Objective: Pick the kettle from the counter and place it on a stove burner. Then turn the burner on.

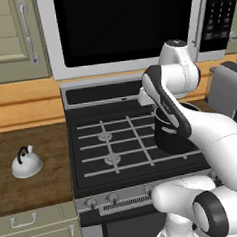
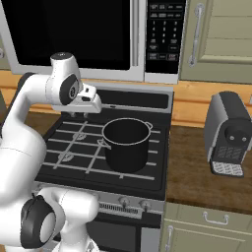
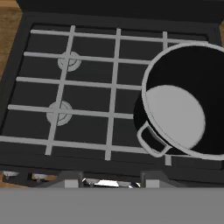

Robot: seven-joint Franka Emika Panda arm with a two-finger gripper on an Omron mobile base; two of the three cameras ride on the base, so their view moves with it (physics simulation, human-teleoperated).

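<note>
The kettle (image 1: 26, 164) sits upright on the brown worktop (image 1: 29, 182) to the left of the stove (image 1: 93, 165), well apart from the jaws (image 2: 78, 114), which hang above the back of the stove's grates, close to the pot (image 2: 126, 143). Nothing is between the jaws; whether they are spread or pressed together cannot be told from these views.

The left base view shows the kettle with its thin black handle arched over the dome, and the arm crossing in front of the pot. The right base view shows a coffee machine (image 2: 227, 134) on the worktop right of the stove. The hand view looks down on two ringed burners (image 3: 59, 112) under the grate bars on the left and into the pot on the right.
</note>
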